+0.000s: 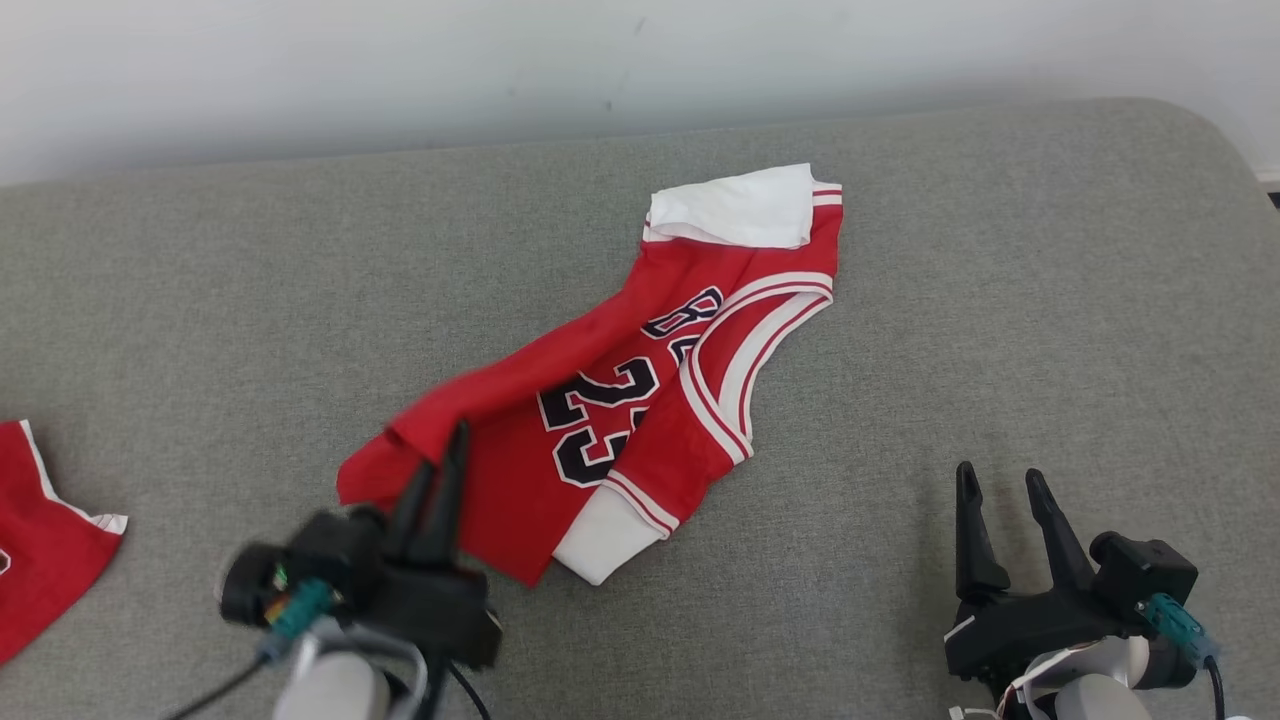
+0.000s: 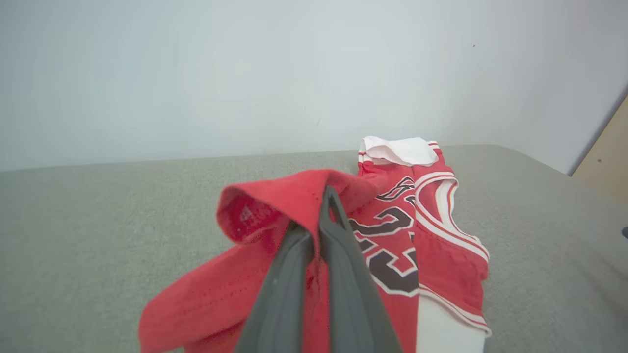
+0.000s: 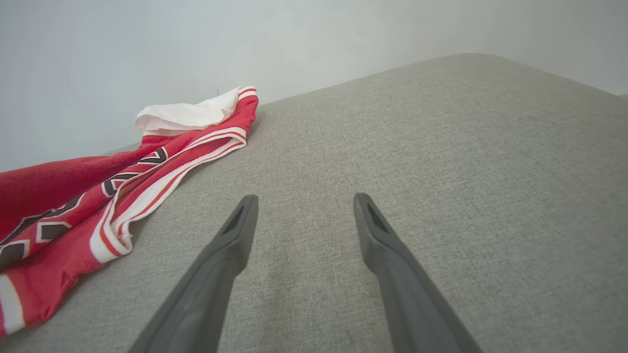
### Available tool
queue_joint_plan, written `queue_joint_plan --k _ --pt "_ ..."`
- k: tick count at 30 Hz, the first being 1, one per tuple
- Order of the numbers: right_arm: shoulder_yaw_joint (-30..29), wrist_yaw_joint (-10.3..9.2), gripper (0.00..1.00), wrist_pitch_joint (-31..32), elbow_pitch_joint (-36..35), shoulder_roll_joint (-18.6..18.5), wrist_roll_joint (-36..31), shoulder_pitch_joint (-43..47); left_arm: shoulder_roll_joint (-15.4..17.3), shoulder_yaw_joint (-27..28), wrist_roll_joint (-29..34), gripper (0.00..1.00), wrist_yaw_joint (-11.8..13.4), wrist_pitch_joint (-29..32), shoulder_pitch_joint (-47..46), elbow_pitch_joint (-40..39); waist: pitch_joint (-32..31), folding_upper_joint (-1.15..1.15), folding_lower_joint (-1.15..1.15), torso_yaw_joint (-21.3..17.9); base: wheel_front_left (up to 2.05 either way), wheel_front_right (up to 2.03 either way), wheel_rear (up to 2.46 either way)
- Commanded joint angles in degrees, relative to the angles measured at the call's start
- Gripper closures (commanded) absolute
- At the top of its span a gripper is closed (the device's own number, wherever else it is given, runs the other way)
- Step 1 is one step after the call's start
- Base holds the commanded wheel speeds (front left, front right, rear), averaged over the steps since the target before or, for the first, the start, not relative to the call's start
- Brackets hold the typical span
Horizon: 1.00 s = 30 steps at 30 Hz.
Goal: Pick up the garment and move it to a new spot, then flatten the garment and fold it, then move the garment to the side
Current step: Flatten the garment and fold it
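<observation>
The garment [image 1: 640, 370] is a red jersey with white trim and black number 23, lying crumpled across the middle of the grey surface. My left gripper [image 1: 450, 450] is shut on a red fold at the garment's near-left edge; in the left wrist view the garment [image 2: 392, 235] bunches over the closed left gripper [image 2: 326, 196] and that fold is lifted. My right gripper [image 1: 1000, 485] stands open at the lower right, apart from the cloth. In the right wrist view the right gripper [image 3: 304, 206] holds nothing, and the garment [image 3: 98, 186] lies to its left.
Part of another red garment [image 1: 45, 530] with white trim lies at the far left edge. The grey padded surface [image 1: 1000, 300] ends at a white wall [image 1: 400, 70] behind, with a rounded corner at the back right.
</observation>
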Motion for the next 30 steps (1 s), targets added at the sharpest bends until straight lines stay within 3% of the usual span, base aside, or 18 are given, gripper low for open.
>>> queue_joint_plan --k 1,6,11,14,18,22,23,24,30 --pt "0.0 -0.13 0.00 -0.1 -0.2 0.3 0.1 -0.3 0.7 0.4 0.5 1.00 0.0 -0.2 -1.4 -0.3 0.1 0.00 0.00 0.1 0.00 0.00 0.00" --pt "0.5 -0.13 0.00 -0.1 -0.5 0.6 0.4 -1.1 8.0 -0.1 1.2 1.00 0.0 -0.2 -12.7 -1.6 1.1 0.00 0.00 0.0 0.00 0.00 0.00" --pt "2.3 -0.13 0.00 -0.1 -0.6 0.8 0.9 -2.1 18.5 -4.4 1.3 1.00 0.0 1.9 -27.0 5.7 2.9 0.00 0.00 -1.8 0.00 0.00 0.00" --pt "3.4 -0.13 0.00 -0.1 -0.6 0.9 1.5 -2.5 23.1 -6.9 -0.2 1.00 0.0 3.8 -33.1 11.2 3.9 0.00 0.00 -3.3 0.00 0.00 0.00" --pt "4.9 -0.13 0.00 -0.1 -0.8 1.0 2.3 -3.1 27.1 -10.0 -1.3 1.00 0.0 4.3 -40.0 19.4 6.1 0.00 0.00 -5.2 0.00 0.00 0.00" --pt "5.5 -0.13 0.00 -0.1 -1.1 1.1 2.4 -4.2 27.9 -9.8 -0.9 1.00 0.7 2.7 -44.1 24.8 8.2 0.00 0.00 -6.0 0.00 0.00 0.00" --pt "5.6 -0.13 0.00 -0.1 -1.2 1.1 2.6 -4.4 27.9 -9.7 -0.6 0.55 1.2 2.2 -44.9 26.0 8.6 0.00 0.00 -6.1 0.00 0.00 0.00" --pt "5.8 -0.13 0.00 -0.1 -1.2 1.1 2.7 -4.6 28.0 -9.5 -0.4 0.02 2.1 2.0 -45.4 27.4 8.9 0.00 0.00 -6.2 0.00 0.00 0.00" --pt "6.6 -0.13 0.00 -0.1 -1.0 1.1 3.2 -5.5 25.9 -9.6 -0.5 0.00 5.0 1.1 -45.4 34.5 8.8 0.00 0.00 -5.7 0.00 0.00 0.00"
